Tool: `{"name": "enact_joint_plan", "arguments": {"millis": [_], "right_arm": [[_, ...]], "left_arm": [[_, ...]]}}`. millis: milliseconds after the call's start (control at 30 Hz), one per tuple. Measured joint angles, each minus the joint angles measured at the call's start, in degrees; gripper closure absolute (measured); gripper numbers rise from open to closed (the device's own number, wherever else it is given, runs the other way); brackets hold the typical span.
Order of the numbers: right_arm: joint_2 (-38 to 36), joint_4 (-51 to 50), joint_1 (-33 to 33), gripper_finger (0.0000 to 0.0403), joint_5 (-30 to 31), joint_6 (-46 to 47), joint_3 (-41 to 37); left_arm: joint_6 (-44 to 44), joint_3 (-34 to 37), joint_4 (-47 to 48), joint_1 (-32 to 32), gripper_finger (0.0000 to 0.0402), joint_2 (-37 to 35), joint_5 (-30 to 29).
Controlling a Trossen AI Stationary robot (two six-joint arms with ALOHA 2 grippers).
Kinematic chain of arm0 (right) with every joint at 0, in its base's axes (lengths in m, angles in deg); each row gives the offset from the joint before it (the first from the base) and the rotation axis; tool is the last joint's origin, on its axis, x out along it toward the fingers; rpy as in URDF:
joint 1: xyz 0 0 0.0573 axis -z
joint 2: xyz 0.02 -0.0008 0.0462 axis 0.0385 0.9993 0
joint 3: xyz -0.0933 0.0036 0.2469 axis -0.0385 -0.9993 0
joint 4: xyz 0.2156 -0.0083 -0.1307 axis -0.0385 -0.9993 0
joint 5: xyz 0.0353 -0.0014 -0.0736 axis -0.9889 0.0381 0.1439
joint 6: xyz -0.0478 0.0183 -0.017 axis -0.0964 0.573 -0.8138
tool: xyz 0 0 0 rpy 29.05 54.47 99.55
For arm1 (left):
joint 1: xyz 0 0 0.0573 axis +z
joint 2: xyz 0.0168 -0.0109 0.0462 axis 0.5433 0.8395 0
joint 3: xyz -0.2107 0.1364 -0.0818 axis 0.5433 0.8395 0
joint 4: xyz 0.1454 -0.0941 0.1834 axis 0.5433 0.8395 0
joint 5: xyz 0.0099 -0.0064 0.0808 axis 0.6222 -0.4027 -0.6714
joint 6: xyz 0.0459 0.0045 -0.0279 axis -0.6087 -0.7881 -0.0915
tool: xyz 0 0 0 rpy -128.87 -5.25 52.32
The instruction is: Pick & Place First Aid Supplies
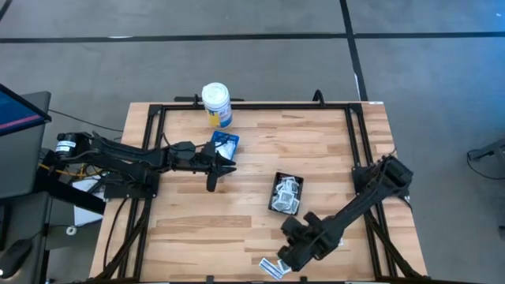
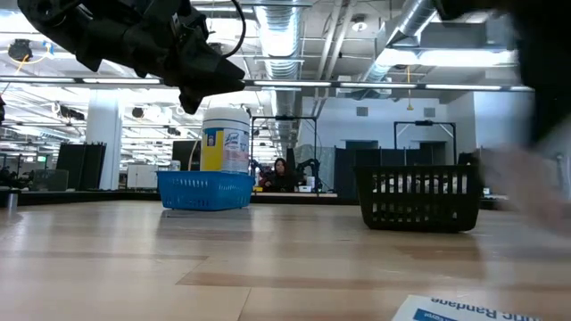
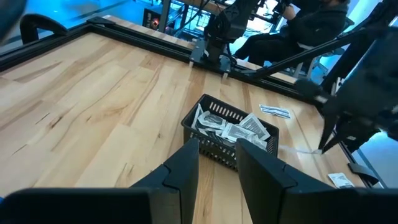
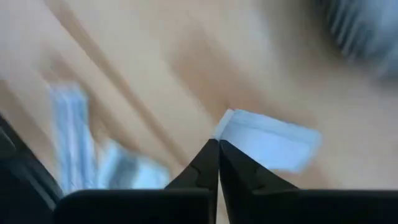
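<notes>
The first aid supplies are small flat white packets. Several fill a black tray mid-table, some lie in a blue tray, and a few packets lie loose at the near edge. My right gripper hovers over those loose ones, pointing steeply down, shut on one white packet. My left gripper stays level above the table beside the blue tray, open, with nothing between its fingers. My right gripper pinches the white packet by one end, between the very tips of its two shut fingers. The fingers come from above, slanting steeply down. The rest of the packet sticks out past the fingertips; the blur hides whether it is clear of the table.
A white bottle with a yellow label stands at the far edge behind the blue tray. A black frame runs round the wooden tabletop. More packets lie under the right gripper. Bare wood lies between the two trays and at the table's near left.
</notes>
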Motion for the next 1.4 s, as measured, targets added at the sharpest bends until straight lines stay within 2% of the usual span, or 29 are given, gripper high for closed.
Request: {"name": "enact_joint_plan", "arguments": {"millis": [67,167,267,367,467,600,733,900,1033,1300,1400], "right_arm": [[-1.57,2.31,0.3,0.04,8.4,-4.98,0.25],[-4.68,10.42,0.88,0.0398,17.59,-16.1,0.37],[-7.56,17.78,1.71,0.0401,22.45,-31.27,0.6],[-9.96,19.98,2.97,0.0401,26.84,-46.72,0.55],[-11.65,20.04,5.35,0.0402,29.97,-53.09,0.55],[-11.89,21.28,8.74,0.0402,26.47,-54.03,-2.2],[-11.9,26.25,11.98,0.0402,17.41,-54.16,-6.79],[-11.93,30.08,16.66,0.0402,15.29,-54.59,-8.08],[-11.18,32.59,19.88,0.0402,6.67,-57.62,-8.1],[-10.97,35.17,22.38,0.0402,0.29,-61.0,-8.8],[-11.11,39.01,22.57,0.0402,-6.17,-64.87,-8.78]], "left_arm": [[0.15,0.0,0.0,0.0,0.0294,0.0,0.0],[0.14,0.0,-0.21,-0.39,0.0294,0.0,0.54],[-0.3,0.0,-2.34,-1.13,0.0294,0.02,3.37],[-0.38,0.0,-5.92,-2.12,0.0294,0.02,5.54],[-0.42,0.0,-7.75,-3.19,0.0294,0.02,7.48],[-2.33,0.0,-8.07,-4.43,0.0294,0.02,7.89],[-5.3,0.0,-8.41,-5.68,0.0294,0.02,7.85],[-8.26,0.0,-8.67,-6.45,0.0294,0.02,7.89],[-8.49,0.0,-9.83,-5.87,0.0294,0.02,7.96],[-8.16,0.02,-9.39,-3.82,0.0294,1.85,19.27],[-10.48,0.02,-9.46,-5.0,0.0294,4.96,20.17]]}}
